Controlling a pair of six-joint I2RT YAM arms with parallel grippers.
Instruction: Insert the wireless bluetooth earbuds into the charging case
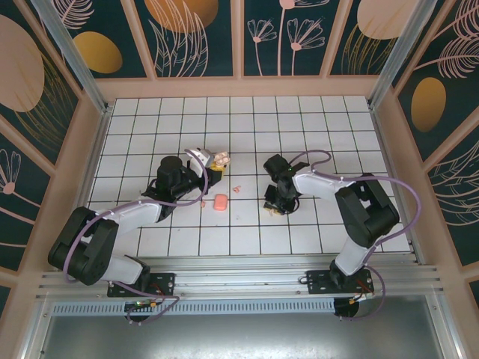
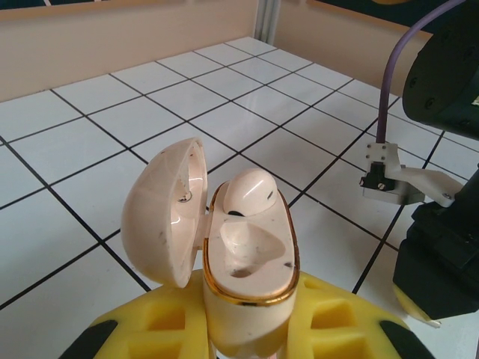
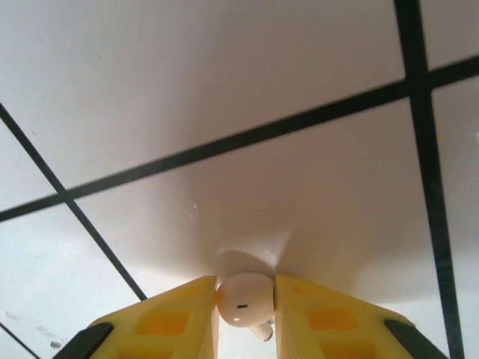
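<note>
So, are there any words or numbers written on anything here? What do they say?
No words or numbers can be read anywhere.
charging case: plain cream, gold rim, no lettering.
earbud: just a small dark slot, no letters.
pink box: too small to tell.
wall panels: flower drawings, no words.

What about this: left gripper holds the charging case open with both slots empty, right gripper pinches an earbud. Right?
Not both. The left wrist view shows one earbud already seated in the far slot of the charging case; only the near slot is empty. The rest stands, with the right gripper pinching a second earbud.
</note>
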